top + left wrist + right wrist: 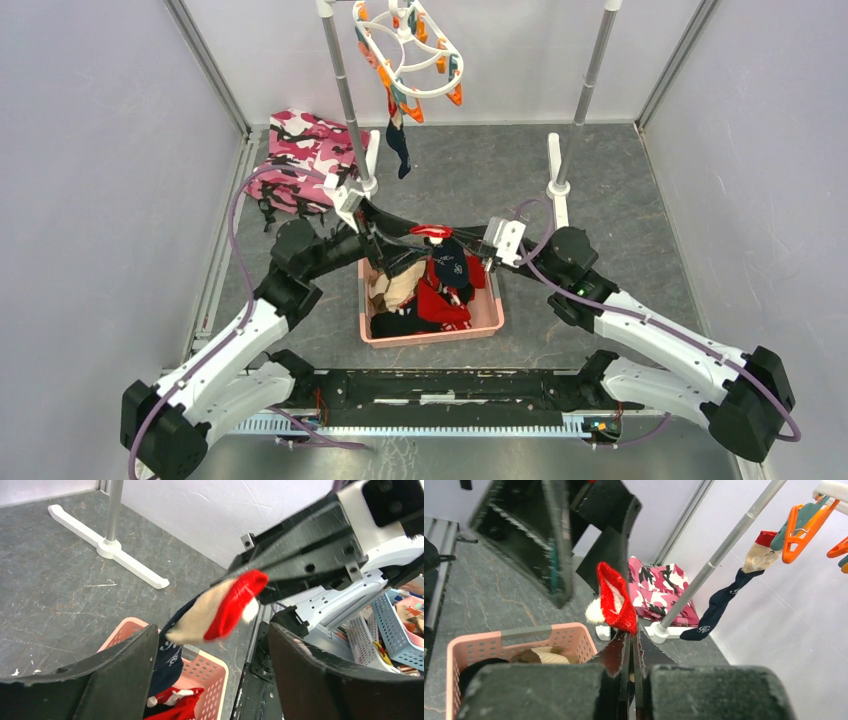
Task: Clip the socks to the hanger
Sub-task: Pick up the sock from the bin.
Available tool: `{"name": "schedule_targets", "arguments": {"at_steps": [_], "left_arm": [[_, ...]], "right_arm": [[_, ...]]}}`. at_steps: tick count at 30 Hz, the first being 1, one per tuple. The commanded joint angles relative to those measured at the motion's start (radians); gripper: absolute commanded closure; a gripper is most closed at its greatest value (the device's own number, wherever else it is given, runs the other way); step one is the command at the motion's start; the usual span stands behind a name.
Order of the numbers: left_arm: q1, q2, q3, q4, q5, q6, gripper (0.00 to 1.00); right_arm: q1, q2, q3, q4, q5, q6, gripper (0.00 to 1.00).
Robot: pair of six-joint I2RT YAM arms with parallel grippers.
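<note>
A sock [447, 262] with a red cuff, beige middle and navy foot hangs above the basket. My right gripper [466, 256] is shut on it. In the right wrist view the red cuff [616, 600] sticks up from the pinched right gripper [631, 636]. My left gripper [215, 660] is open, its fingers standing either side of the sock [220, 610] without holding it. The white hanger [410, 50] with orange and teal clips hangs at the top. One navy sock [400, 145] is clipped to it and also shows in the right wrist view, sock [724, 605]. More socks [430, 305] lie in the basket.
The pink basket [492, 318] sits between the arms. A pink camouflage cloth [300, 160] lies at the back left. Two grey rack poles [345, 100] on white feet [555, 170] stand behind the basket. Walls close in both sides.
</note>
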Motion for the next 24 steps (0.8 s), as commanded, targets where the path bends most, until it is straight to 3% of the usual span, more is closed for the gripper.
{"name": "schedule_targets", "arguments": {"at_steps": [1, 2, 7, 15, 18, 22, 24], "left_arm": [[0.006, -0.149, -0.112, 0.137, -0.070, 0.176, 0.04], [0.006, -0.183, -0.161, 0.203, -0.079, 0.190, 0.01], [0.006, -0.242, -0.323, 0.496, -0.082, 0.312, 0.01], [0.006, -0.157, -0.247, 0.496, -0.078, 0.393, 0.14], [0.004, -0.136, -0.230, 0.512, -0.076, 0.397, 0.21], [0.006, -0.100, -0.205, 0.503, -0.068, 0.402, 0.49], [0.006, -0.087, -0.196, 0.493, -0.084, 0.395, 0.55]], "right_arm": [[-0.023, -0.024, 0.065, 0.021, -0.004, 0.136, 1.00], [-0.030, -0.020, 0.074, 0.016, -0.022, 0.161, 1.00], [-0.043, 0.042, 0.143, -0.021, -0.119, 0.293, 1.00], [-0.051, 0.095, 0.177, -0.022, -0.143, 0.333, 1.00], [-0.056, 0.100, 0.177, -0.024, -0.135, 0.346, 1.00], [-0.065, 0.107, 0.177, 0.000, -0.137, 0.373, 1.00], [-0.070, 0.111, 0.180, 0.002, -0.124, 0.375, 1.00]]}}
